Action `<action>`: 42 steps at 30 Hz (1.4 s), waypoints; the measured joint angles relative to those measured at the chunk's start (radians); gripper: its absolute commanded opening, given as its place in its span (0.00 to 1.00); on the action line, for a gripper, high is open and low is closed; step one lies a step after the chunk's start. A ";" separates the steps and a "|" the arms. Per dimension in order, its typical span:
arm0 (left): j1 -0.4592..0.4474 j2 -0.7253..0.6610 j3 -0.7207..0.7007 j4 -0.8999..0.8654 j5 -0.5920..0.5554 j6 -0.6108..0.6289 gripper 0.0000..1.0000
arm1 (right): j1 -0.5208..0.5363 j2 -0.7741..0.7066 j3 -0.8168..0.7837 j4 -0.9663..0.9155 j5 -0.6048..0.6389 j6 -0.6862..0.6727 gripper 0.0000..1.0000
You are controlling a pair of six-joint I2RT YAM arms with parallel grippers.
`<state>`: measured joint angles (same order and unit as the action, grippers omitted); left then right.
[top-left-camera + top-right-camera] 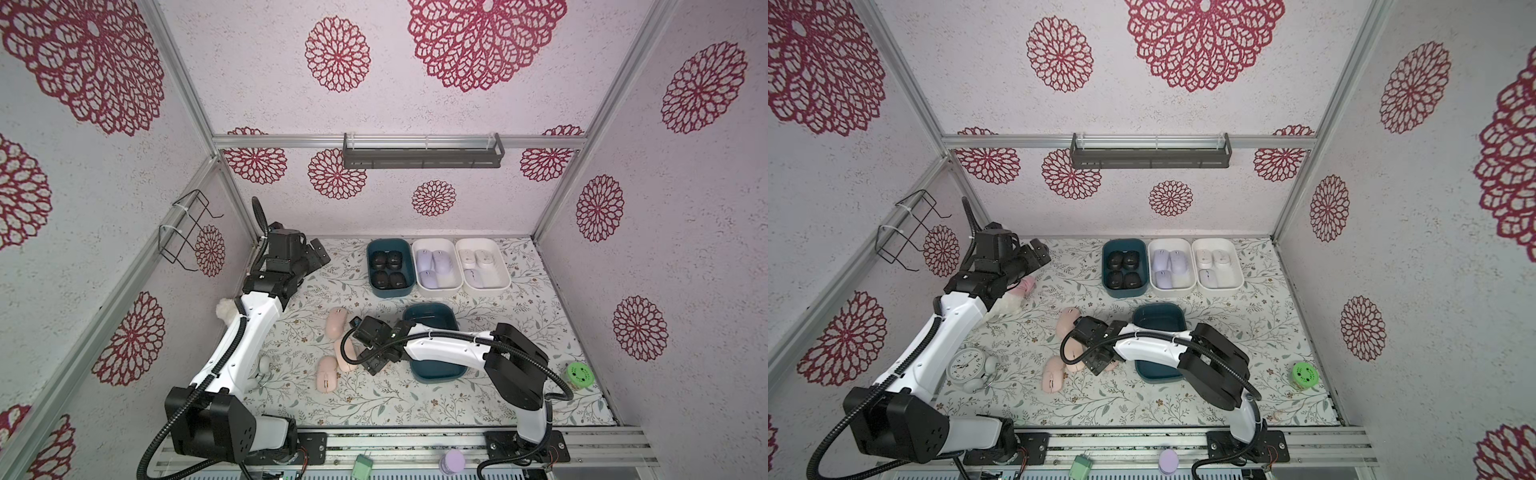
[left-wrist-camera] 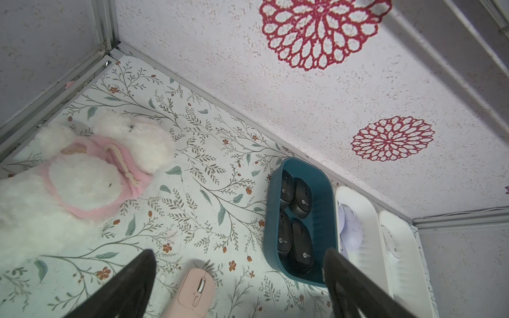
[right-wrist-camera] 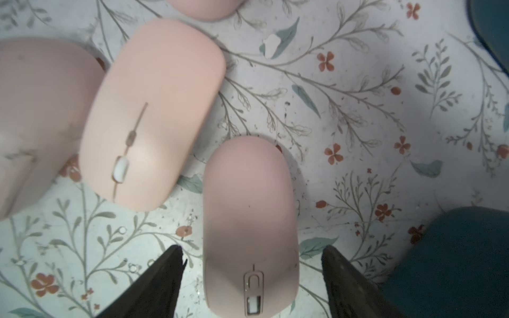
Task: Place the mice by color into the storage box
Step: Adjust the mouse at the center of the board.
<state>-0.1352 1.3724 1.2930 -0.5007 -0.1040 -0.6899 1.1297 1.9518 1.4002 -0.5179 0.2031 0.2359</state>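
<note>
A black wire rack [image 1: 185,232] hangs on the left wall. At far left a white plush toy [image 2: 82,179] in a pink garment lies largely under the left arm; an alarm clock [image 1: 966,365] stands nearer. The left gripper [image 2: 238,252] hangs over bare table, fingers wide apart.

Four peach-pink mice [image 1: 336,322] lie loose left of centre. The right gripper [image 3: 252,247] straddles one pink mouse [image 3: 248,198], its fingers spread with a gap showing on each side.

In the far row, a teal box [image 1: 371,266] holds four black mice [image 1: 379,259]. A white box [image 1: 415,266] holds three lavender mice [image 1: 424,262], and a second white box [image 1: 500,266] three pale, seemingly white mice [image 1: 484,258].

The right arm crosses a second teal box [image 1: 428,311], where no mouse shows. One green-lidded jar [image 1: 579,374] stands near right.
</note>
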 measured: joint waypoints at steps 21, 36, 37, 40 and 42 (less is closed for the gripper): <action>0.001 0.017 0.000 0.009 0.054 -0.016 0.97 | -0.024 0.109 0.087 -0.085 0.417 -0.069 0.75; 0.002 0.018 0.000 0.010 0.074 -0.020 0.97 | -0.040 0.129 0.194 0.028 0.500 -0.026 0.83; 0.002 0.018 0.000 0.010 0.074 -0.020 0.97 | -0.041 0.137 0.217 0.032 0.500 -0.017 0.85; 0.002 0.018 0.000 0.010 0.074 -0.020 0.97 | -0.043 0.184 0.298 0.053 0.500 0.009 0.88; 0.002 0.018 0.000 0.010 0.074 -0.020 0.97 | -0.045 0.223 0.340 0.060 0.500 0.021 0.89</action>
<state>-0.1329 1.3899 1.2926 -0.4904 -0.0299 -0.7097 1.0843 2.1746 1.7405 -0.4576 0.7033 0.2569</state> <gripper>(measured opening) 0.968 0.882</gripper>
